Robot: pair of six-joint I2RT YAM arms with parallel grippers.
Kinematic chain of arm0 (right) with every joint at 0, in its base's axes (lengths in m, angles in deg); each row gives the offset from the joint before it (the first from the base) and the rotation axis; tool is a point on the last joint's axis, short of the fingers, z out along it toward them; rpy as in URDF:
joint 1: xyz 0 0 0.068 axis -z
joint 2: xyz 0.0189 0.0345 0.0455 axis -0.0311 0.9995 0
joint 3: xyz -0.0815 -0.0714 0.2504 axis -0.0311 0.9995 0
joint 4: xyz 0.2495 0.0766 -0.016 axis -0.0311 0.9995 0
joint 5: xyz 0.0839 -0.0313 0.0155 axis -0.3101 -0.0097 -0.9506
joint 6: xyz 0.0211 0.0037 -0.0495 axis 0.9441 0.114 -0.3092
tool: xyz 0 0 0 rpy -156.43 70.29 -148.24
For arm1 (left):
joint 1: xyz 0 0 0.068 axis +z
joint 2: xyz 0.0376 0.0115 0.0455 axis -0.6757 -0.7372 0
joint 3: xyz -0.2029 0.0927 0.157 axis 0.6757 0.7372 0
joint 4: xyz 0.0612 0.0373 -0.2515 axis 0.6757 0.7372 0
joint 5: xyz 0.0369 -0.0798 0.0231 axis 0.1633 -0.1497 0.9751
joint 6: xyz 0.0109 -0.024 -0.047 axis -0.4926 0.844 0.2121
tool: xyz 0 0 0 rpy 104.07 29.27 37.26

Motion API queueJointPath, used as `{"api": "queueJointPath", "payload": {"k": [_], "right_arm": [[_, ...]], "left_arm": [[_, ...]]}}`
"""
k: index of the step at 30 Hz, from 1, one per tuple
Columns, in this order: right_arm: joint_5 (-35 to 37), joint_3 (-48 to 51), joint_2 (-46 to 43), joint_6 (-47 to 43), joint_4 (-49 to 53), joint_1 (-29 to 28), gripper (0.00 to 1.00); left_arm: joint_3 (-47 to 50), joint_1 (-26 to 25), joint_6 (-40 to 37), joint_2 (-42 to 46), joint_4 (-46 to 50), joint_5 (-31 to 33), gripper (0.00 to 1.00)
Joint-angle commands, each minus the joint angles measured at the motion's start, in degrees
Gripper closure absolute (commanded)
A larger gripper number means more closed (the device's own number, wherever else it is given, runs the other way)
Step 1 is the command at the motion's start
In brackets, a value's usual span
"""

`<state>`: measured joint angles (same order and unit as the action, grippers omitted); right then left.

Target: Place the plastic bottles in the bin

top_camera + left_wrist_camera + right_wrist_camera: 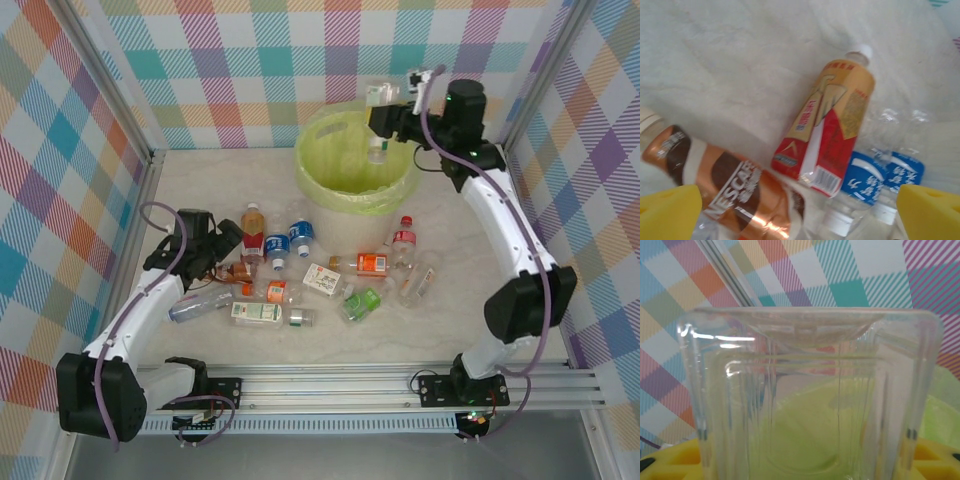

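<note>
My right gripper [387,122] is shut on a clear square-sided bottle [378,100] and holds it in the air over the far side of the bin [312,170], a round bucket lined with a yellow-green bag. In the right wrist view that bottle [810,390] stands between the yellow fingers [670,462], with the green bag [946,405] behind it. My left gripper [214,258] hangs open over bottles at the left. Between its pads [667,212] lie a copper Nescafe bottle [725,190], a red-and-gold bottle [827,132] and two blue-labelled bottles [865,180].
Several more bottles lie in a loose row in front of the bin: an orange-labelled one [373,263], a red-capped one [403,240], a green one [362,302] and a white-labelled one [322,279]. Plaid walls close in the back and sides; a metal rail [380,385] runs along the near edge.
</note>
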<state>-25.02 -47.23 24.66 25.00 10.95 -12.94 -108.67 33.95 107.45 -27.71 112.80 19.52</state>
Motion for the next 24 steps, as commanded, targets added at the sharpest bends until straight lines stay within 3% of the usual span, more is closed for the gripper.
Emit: {"api": "queueJointPath", "payload": {"k": [1, 5, 11, 19, 24], "right_arm": [[5.31, -5.15, 2.79, -8.62, 8.69, -3.40, 0.40], [13.11, -6.70, 5.20, -10.10, 13.38, -5.75, 0.37], [16.53, -4.57, 2.61, -10.43, 14.26, -6.75, 0.24], [16.05, 7.88, -9.71, -9.95, 7.01, -6.72, 0.19], [16.88, 21.28, -21.29, -9.60, -0.05, -6.72, 0.11]], "left_arm": [[1.62, 0.43, -0.55, 1.55, 4.80, 1.84, 0.00], [4.24, 2.02, 1.79, 3.35, 3.22, -0.84, 0.00], [6.32, 6.62, 6.46, 3.84, 4.85, -4.45, 0.00], [4.34, 7.20, 15.03, 2.94, 14.57, 2.30, 0.00], [0.41, 7.22, 23.42, 3.35, 28.89, 12.38, 0.00]]}}
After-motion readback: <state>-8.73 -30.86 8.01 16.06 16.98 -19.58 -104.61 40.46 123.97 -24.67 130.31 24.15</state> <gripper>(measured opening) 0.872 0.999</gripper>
